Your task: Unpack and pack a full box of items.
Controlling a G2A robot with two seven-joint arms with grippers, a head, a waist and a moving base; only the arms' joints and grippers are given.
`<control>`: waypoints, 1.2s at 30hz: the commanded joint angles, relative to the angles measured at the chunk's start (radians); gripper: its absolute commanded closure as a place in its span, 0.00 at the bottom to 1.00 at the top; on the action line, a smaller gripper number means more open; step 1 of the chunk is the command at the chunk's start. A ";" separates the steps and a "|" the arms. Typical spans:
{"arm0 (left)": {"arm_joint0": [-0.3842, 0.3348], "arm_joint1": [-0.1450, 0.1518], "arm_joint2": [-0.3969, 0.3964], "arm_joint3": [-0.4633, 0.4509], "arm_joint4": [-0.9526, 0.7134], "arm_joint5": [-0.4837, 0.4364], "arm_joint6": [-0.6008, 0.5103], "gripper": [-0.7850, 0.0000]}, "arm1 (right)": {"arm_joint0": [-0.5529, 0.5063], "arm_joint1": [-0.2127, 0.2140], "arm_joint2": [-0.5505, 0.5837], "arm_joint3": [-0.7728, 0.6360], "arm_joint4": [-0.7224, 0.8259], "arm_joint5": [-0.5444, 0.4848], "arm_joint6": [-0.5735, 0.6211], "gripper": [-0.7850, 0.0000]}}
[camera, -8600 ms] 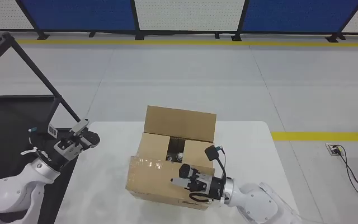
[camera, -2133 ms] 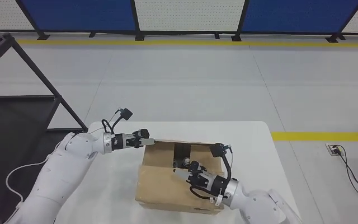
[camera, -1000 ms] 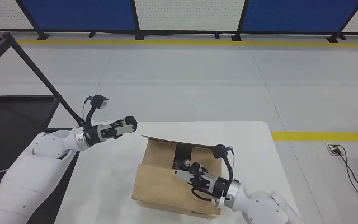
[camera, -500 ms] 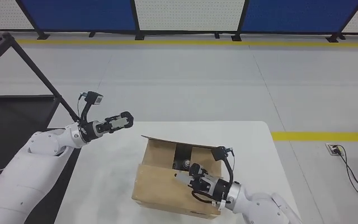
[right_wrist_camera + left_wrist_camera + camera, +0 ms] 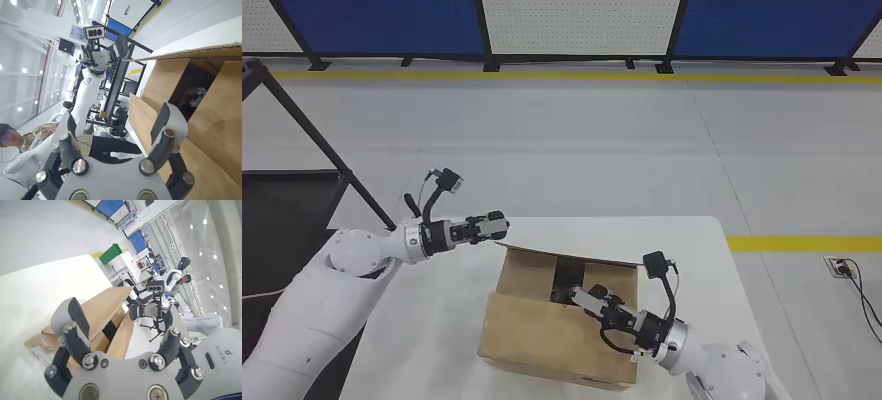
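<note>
An open cardboard box (image 5: 542, 335) stands mid-table. Its far flap (image 5: 567, 257) leans low over the opening, seen nearly edge-on. My left gripper (image 5: 498, 227) hovers open at that flap's far-left corner; in the left wrist view the gripper (image 5: 124, 317) has the flap (image 5: 105, 308) just beyond one fingertip, not clamped. My right gripper (image 5: 587, 296) is open above the near side of the opening, beside an inner side flap (image 5: 213, 117). A dark metal item (image 5: 196, 94) lies in the gap between the inner flaps. Further contents are hidden.
The white table (image 5: 432, 330) has bare room left of the box and along its right side (image 5: 707, 270). A black frame rack (image 5: 302, 140) stands off the table's left edge. Blue partition panels (image 5: 382, 25) line the far floor.
The far flap, upright at first, now leans low over the opening. Over the last half second my left gripper swung back toward the flap's corner. My right gripper shifted slightly right over the opening.
</note>
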 commanded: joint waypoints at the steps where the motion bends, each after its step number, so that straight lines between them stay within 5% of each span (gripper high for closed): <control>1: -0.007 -0.010 0.015 0.014 0.000 0.002 -0.052 0.00 | -0.001 0.000 0.003 0.003 0.008 0.016 -0.004 0.00; 10: 0.021 -0.011 0.025 -0.021 0.000 0.002 -0.198 0.00 | 0.024 0.004 0.046 0.013 0.099 0.107 0.081 0.00; 22: 0.073 0.014 0.017 -0.107 0.021 0.025 -0.221 0.00 | 0.016 0.004 0.054 0.006 0.117 0.128 0.074 0.00; 36: 0.069 0.010 0.040 -0.098 0.020 0.034 -0.230 0.00 | 0.052 0.016 0.095 0.057 0.139 0.322 0.147 0.00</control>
